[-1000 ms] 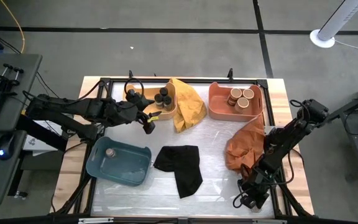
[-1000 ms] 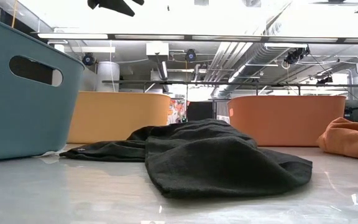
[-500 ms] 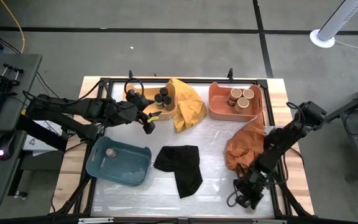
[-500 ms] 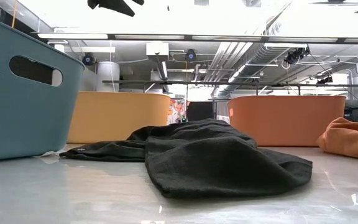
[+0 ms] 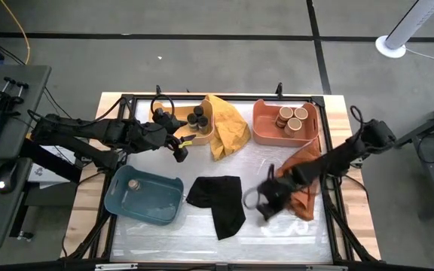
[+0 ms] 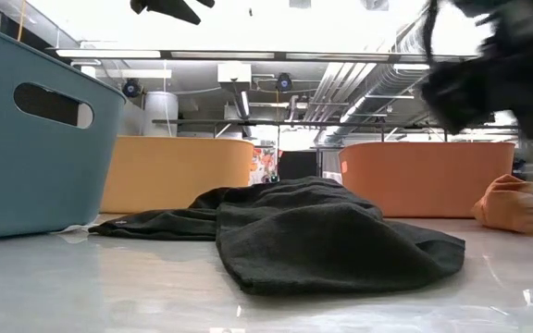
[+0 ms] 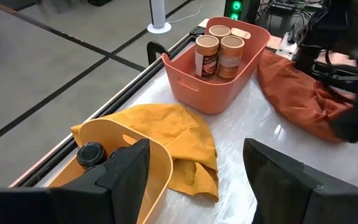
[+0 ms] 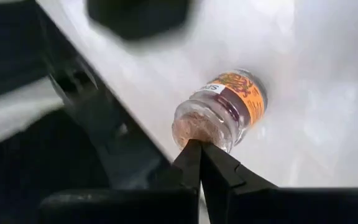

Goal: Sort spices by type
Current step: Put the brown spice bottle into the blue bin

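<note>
- My right gripper [image 5: 264, 205], lower right of centre in the high view, fingers together, holding a jar [image 8: 222, 111] at the fingertips.
- My left gripper [image 5: 180, 150], upper left, fingers apart beside the yellow tray [image 5: 206, 134].

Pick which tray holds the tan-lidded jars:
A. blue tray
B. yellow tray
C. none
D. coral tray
D: three tan-lidded jars stand inside the coral tray, while the yellow tray holds dark-lidded jars.
</note>
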### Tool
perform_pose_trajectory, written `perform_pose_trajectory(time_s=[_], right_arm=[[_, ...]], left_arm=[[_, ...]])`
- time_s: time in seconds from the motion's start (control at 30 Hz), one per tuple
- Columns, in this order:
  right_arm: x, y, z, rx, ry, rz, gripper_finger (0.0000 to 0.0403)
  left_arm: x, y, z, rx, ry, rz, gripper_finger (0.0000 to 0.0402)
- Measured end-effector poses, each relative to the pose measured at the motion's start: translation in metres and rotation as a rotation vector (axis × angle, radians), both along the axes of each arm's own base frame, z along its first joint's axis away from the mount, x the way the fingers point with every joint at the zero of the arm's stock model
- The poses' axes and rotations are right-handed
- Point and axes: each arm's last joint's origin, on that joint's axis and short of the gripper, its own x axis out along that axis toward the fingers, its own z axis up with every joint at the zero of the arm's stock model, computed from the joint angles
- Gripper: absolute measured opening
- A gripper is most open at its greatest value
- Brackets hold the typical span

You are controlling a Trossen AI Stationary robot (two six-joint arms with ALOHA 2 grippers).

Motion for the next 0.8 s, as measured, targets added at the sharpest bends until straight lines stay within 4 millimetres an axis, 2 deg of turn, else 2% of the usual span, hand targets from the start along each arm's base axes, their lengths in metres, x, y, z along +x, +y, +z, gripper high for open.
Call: perform_pose_trajectory(time_s=[0.3, 0.5, 0.67, 0.8], right_arm=[[0.028, -0.088, 0.002, -0.161, -0.207, -0.194, 0.0], [0.029, -0.136, 0.003, -0.269, -0.266, -0.296, 0.0], [0.028, -0.161, 0.005, -0.329, -0.319, -0.366, 0.0], [0.03, -0.166, 0.007, -0.361, -0.347, -0.402, 0.0]], left_arm=[[0.0, 0.0, 0.0, -0.006, -0.004, 0.004, 0.0243], [0.0, 0.0, 0.0, -0.047, -0.032, 0.031, 0.0243], [0.0, 0.0, 0.0, -0.057, -0.039, 0.037, 0.0243], [0.0, 0.0, 0.0, -0.057, -0.04, 0.038, 0.0243]])
